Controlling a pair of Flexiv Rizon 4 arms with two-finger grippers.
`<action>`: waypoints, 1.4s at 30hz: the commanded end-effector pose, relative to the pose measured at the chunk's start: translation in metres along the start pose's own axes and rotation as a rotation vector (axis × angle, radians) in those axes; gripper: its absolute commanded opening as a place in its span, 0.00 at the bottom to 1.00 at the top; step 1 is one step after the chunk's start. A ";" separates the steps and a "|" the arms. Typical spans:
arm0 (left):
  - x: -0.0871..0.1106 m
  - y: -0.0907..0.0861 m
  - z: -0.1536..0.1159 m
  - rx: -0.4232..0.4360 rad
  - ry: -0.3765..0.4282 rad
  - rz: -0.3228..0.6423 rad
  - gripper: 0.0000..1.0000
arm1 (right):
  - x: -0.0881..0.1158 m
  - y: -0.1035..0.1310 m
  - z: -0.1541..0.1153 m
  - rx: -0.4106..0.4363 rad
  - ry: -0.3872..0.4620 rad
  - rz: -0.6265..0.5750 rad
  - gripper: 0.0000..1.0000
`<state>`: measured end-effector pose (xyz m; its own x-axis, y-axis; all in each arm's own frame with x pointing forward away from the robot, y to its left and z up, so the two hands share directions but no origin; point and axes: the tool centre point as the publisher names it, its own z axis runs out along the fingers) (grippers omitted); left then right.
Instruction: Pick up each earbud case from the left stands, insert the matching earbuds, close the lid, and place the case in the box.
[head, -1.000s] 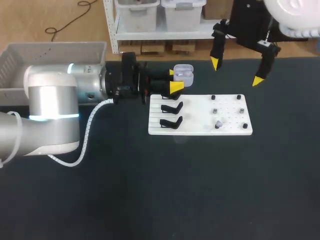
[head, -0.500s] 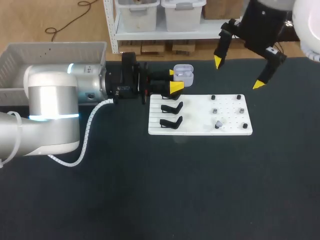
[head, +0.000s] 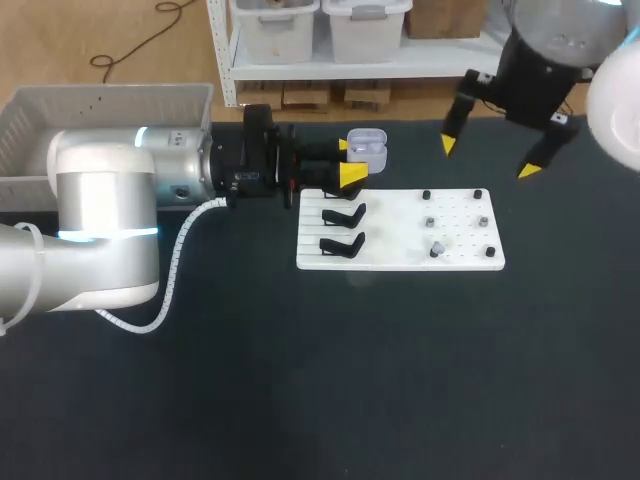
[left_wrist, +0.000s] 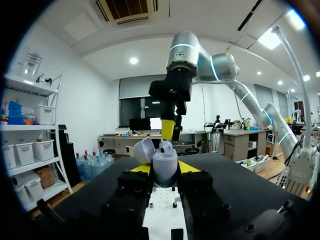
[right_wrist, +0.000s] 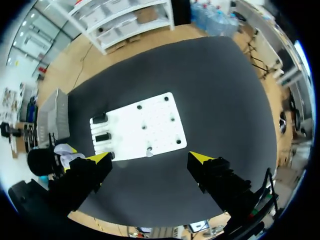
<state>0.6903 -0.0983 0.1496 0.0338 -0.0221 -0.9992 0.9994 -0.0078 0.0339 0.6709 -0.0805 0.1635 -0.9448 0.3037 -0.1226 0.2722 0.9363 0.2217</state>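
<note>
Box (head: 110, 98): a pale slatted bin at the upper left of the head view, beside the table's far left edge and behind the left arm.

Left arm (head: 105, 215): it comes in from the left edge of the head view and lies level over the table, with its wrist pointing right.

Left gripper (head: 349, 161): it sits just left of centre in the upper part of the head view. Its yellow-tipped fingers stand narrow and clamp the earbud case from two sides.

Earbud case (left_wrist: 165, 167): white and rounded, it is held upright between the left fingers, above the far left corner of the board. Its lid is tipped open. A small white part shows in its mouth, but what it is cannot be told.

Board (head: 400, 232): a flat white plate at the centre of the head view, lying on the dark table (head: 320, 380).

Stands (head: 343, 215): three black clips, one behind the other, on the board's left part.

Pegs (head: 481, 220): small dark studs spread over the board's right part, with one pale piece (head: 437, 246) among them.

Right gripper (head: 489, 158): it hangs at the upper right of the head view, above the table's far edge and beyond the board. Its fingers are spread wide and hold nothing.
</note>
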 end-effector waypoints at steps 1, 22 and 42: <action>0.001 -0.001 0.000 -0.006 -0.001 0.003 0.00 | 0.001 0.001 0.011 0.018 0.032 -0.031 1.00; 0.001 -0.001 0.000 -0.006 -0.001 0.003 0.00 | 0.021 -0.001 0.079 0.084 0.010 0.051 1.00; 0.001 -0.001 0.000 -0.006 -0.001 0.003 0.00 | 0.018 0.000 0.081 0.077 0.011 0.047 1.00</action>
<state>0.6903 -0.0983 0.1496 0.0338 -0.0221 -0.9992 0.9994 -0.0077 0.0339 0.6666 -0.0601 0.0851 -0.9316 0.3499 -0.0988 0.3342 0.9310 0.1466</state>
